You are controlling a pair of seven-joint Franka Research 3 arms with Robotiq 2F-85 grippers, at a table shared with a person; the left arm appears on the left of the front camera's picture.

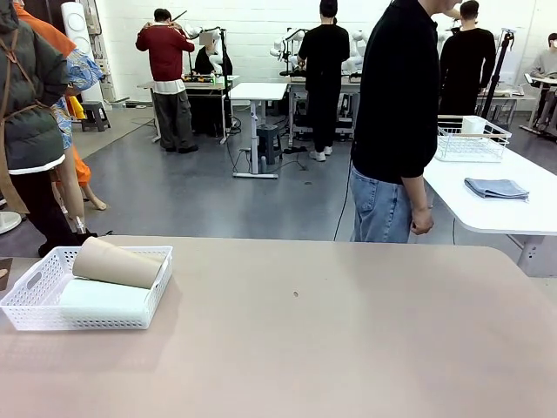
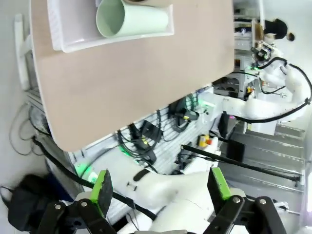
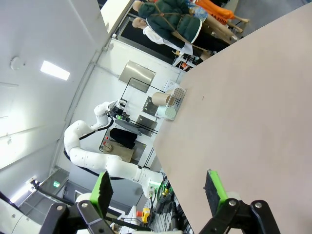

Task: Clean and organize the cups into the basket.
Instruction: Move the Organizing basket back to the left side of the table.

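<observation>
Cups (image 1: 117,263), tan over mint, lie in the basket (image 1: 35,300) at lower left; tabletop (image 1: 348,331) bare, task looks finished; both jaws spread, holding nothing

White jointed arms (image 3: 92,156) — black jaws with green pads (image 2: 102,191); the person (image 1: 399,122) wears black top, blue jeans.

A white lattice basket (image 1: 35,300) at the table's (image 1: 348,331) left edge holds a tan-brown cup (image 1: 117,262) and a pale mint green cup (image 1: 104,299); the table is beige.
</observation>
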